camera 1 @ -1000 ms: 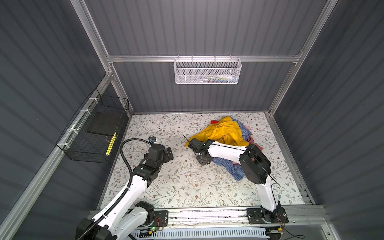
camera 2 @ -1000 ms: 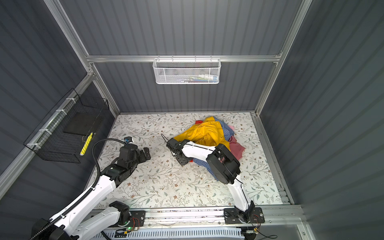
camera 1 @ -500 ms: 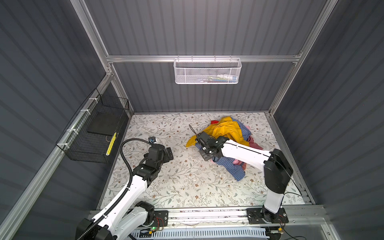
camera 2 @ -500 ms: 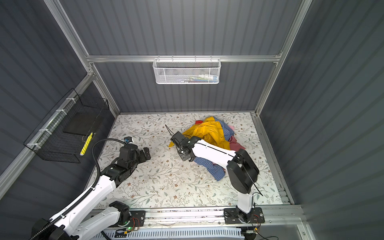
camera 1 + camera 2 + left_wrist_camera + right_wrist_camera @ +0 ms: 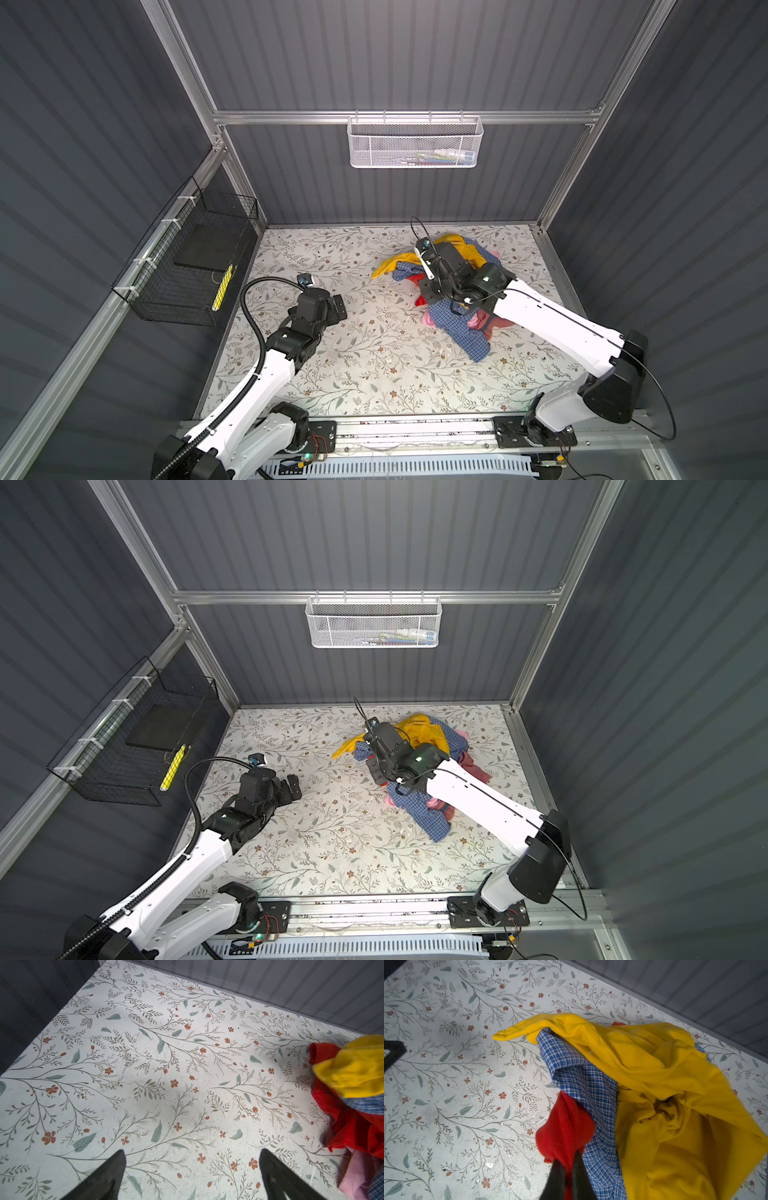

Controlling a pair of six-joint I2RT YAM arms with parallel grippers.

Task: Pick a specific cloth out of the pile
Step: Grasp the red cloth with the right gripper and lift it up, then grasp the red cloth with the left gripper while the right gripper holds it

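The cloth (image 5: 566,1126) sits at the left edge of the pile (image 5: 461,328), far right, pinched in the closed right gripper (image 5: 568,1160). Pulling it out seems to be the step. Next, draw it upward, because the blue checked shirt (image 5: 583,1080) and yellow garment (image 5: 654,1064) lie over it. The left gripper (image 5: 192,1153) is wide open and empty.

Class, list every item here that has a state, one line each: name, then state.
yellow garment, draped on top.
blue checked shirt, crumpled, partly under the yellow garment.
red cloth, pinched, far end under the blue checked shirt.
right gripper, shut on the red cloth.
left gripper, open, holding nothing.
white mesh basket, hanging, items inside.
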